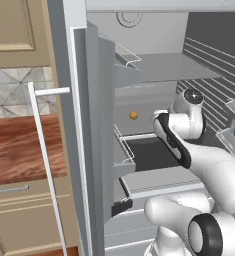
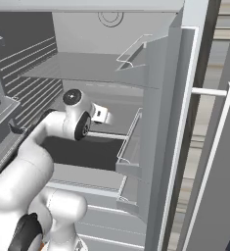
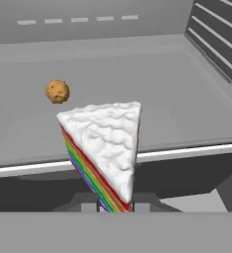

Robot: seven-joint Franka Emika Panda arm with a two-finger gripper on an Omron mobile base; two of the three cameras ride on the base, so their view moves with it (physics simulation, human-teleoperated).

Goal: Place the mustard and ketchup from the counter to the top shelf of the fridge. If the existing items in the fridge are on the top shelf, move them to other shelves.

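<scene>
The gripper [image 3: 115, 205] grasps the cake wedge [image 3: 107, 148] just short of the shelf [image 3: 186, 108], orange ball [image 3: 57, 91] beyond-left

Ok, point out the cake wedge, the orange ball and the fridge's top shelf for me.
cake wedge [image 3: 110, 143]: hand view, on its white icing face.
orange ball [image 3: 57, 91]: hand view, on its middle.
top shelf [image 1: 176, 67]: left base view, on the bare grey surface.

Beige panelled wall cabinet [image 1: 11, 25] above grey patterned tile backsplash [image 1: 9, 92], left of frame.
</scene>
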